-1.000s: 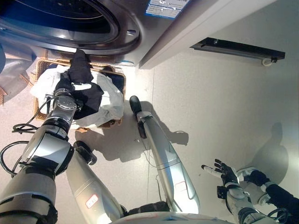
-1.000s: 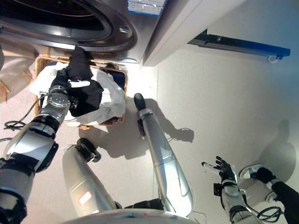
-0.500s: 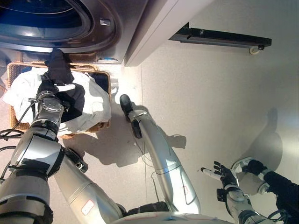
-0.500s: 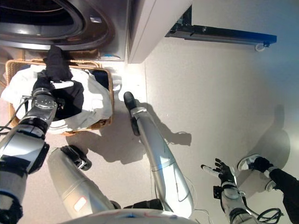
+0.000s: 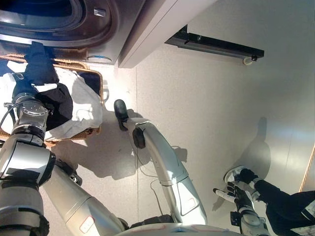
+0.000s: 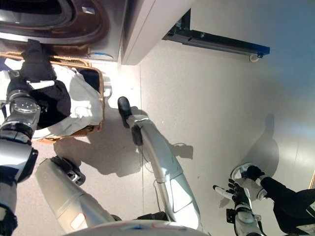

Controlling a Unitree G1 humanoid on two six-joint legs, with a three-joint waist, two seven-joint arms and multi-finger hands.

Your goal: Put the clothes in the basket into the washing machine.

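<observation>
A wicker basket (image 5: pixel 102 87) stands on the floor at the left, right below the washing machine's open round door (image 5: pixel 54 17). It holds a white cloth (image 5: pixel 81 105) and dark clothes. My left hand (image 5: pixel 25 87) is over the basket, shut on a black garment (image 5: pixel 39 61). The garment stands lifted above the pile, its top near the lower rim of the door. My right hand (image 5: pixel 237 195) shows at the bottom right, low over the floor, open with fingers spread and empty.
The washing machine's white side panel (image 5: pixel 162 19) runs across the top. A black rail (image 5: pixel 211 45) with a small wheel lies on the floor beyond it. A person's shoe (image 5: pixel 239 173) and dark trouser leg (image 5: pixel 285 204) are next to my right hand.
The whole picture has shifted left, so the camera has turned right. My left hand still holds the black garment over the basket. More of the person's leg now shows by my right hand.
</observation>
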